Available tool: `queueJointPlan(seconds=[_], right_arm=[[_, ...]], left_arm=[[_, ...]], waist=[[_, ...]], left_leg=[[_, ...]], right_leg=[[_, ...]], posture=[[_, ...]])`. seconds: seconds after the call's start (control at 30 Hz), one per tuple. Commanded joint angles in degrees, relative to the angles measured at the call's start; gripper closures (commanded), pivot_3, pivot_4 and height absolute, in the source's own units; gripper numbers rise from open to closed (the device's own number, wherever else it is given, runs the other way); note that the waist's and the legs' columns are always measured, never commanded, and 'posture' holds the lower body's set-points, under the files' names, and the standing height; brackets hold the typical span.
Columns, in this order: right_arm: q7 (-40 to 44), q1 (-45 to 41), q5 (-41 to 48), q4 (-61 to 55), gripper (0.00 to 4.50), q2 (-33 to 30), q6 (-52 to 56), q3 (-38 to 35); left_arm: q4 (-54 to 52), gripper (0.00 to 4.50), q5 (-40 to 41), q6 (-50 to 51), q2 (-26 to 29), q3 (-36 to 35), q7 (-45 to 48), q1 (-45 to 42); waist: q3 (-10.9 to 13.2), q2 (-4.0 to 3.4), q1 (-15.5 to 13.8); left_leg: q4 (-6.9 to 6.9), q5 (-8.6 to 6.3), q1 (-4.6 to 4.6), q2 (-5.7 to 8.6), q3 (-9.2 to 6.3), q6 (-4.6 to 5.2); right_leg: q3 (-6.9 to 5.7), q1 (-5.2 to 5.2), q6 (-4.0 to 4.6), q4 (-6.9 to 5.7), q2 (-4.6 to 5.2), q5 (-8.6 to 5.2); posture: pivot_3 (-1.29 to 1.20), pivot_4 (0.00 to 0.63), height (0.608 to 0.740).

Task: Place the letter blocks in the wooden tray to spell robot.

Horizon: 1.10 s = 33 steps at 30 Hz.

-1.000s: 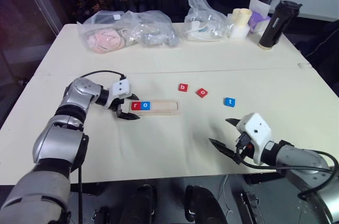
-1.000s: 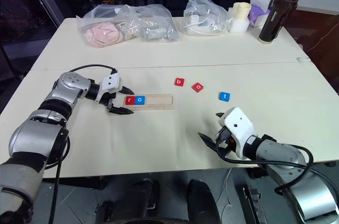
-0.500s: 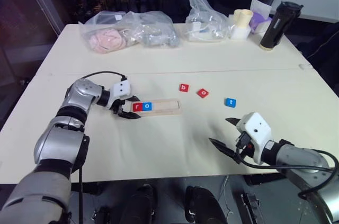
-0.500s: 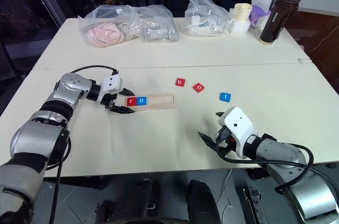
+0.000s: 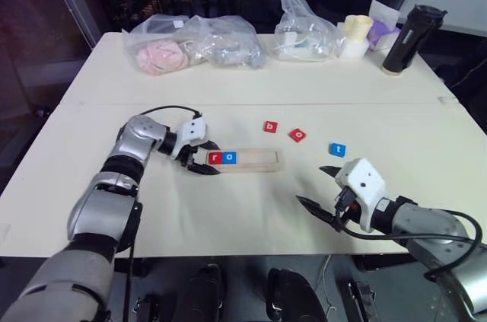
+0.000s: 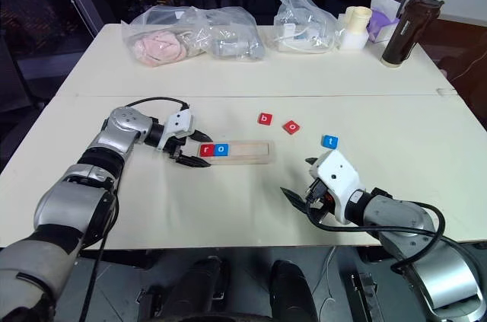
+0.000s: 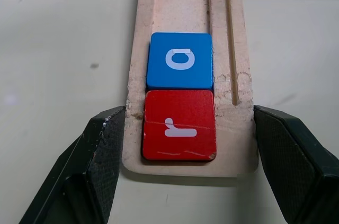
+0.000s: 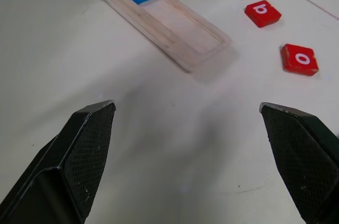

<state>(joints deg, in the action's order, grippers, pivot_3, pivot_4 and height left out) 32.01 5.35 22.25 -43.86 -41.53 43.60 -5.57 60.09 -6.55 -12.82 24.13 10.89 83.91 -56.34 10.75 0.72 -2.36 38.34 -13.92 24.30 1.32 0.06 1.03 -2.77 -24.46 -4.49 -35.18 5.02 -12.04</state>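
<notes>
Five letter blocks: two in the wooden tray (image 5: 243,158), three loose at right. Tray lies left-right. Left gripper (image 5: 205,157) apparently clamps its left end; right gripper (image 5: 320,188) spread wide.

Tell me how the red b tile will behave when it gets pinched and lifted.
The b tile looks like a flat, rigid square, so it probably won't flex or roll. It seems small and light, lying flat on the table. Its low edges give little to pinch, so it may slip.

table (image 5: 251,78) | plastic bags (image 5: 194,40) | black bottle (image 5: 407,38) | cream cups (image 5: 355,35)
</notes>
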Motion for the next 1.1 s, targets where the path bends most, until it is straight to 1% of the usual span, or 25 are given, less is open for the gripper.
queueJointPlan(seconds=[0.03,0.13,0.27,0.5,0.67,0.83,1.1], right_arm=[[0.0,-0.4,-0.5,-0.3,0.0,0.0,-1.1,0.2],[-0.1,-0.5,-0.6,-0.2,0.0,0.1,-1.2,0.6],[-0.2,-0.3,-0.9,0.0,0.0,0.5,-1.4,0.8],[-0.7,0.4,-1.5,0.1,0.0,1.4,-2.1,1.4],[-0.6,0.3,-2.0,0.6,0.0,1.6,-2.5,2.2],[0.0,-0.2,-2.2,1.1,0.0,1.3,-2.9,2.8],[1.1,-0.3,-1.9,0.9,0.0,0.6,-2.5,2.5]], left_arm=[[-7.6,1.37,-0.5,3.2,-1.0,2.8,1.0,1.9],[-14.6,1.37,-0.6,7.9,-1.0,4.2,1.2,3.1],[-23.9,1.37,-1.8,14.8,-1.1,5.9,-2.8,5.0],[-39.7,1.37,-3.5,22.6,-1.0,7.8,-10.3,10.3],[-49.7,1.37,-2.2,30.5,0.0,8.9,-11.7,14.8],[-57.1,1.37,-0.1,39.2,1.3,10.0,-10.8,18.0],[-62.6,1.37,1.2,42.2,3.5,11.5,-12.7,21.4]], waist=[[0.0,0.0,0.0],[0.0,0.0,0.0],[0.0,0.0,0.1],[0.0,0.0,0.1],[0.0,-0.01,0.2],[0.0,-0.02,0.2],[0.0,-0.02,0.2]], left_leg=[[0.0,0.0,0.0,0.0,0.0,0.0],[0.0,0.0,0.0,-0.01,-0.04,0.0],[0.0,0.0,0.0,-0.01,-0.04,0.0],[-0.01,0.0,0.0,-0.03,-0.07,0.0],[-0.01,0.0,-0.01,-0.03,-0.07,0.0],[-0.01,0.0,-0.02,-0.05,-0.09,0.0],[-0.01,0.0,-0.01,-0.05,-0.1,0.0]], right_leg=[[0.0,0.0,0.0,0.0,0.0,0.0],[0.0,-0.01,0.0,-0.01,-0.02,0.0],[0.0,-0.01,0.02,-0.01,-0.03,-0.01],[0.01,-0.02,0.02,-0.02,-0.05,-0.01],[0.02,-0.03,0.04,-0.03,-0.06,-0.02],[0.02,-0.03,0.06,-0.03,-0.08,-0.03],[0.02,-0.03,0.06,-0.02,-0.06,-0.03]], posture=[[0.0,0.15,0.74],[0.0,0.15,0.74],[0.0,0.15,0.74],[0.0,0.15,0.74],[0.0,0.15,0.74],[0.0,0.15,0.74],[0.0,0.15,0.74]])
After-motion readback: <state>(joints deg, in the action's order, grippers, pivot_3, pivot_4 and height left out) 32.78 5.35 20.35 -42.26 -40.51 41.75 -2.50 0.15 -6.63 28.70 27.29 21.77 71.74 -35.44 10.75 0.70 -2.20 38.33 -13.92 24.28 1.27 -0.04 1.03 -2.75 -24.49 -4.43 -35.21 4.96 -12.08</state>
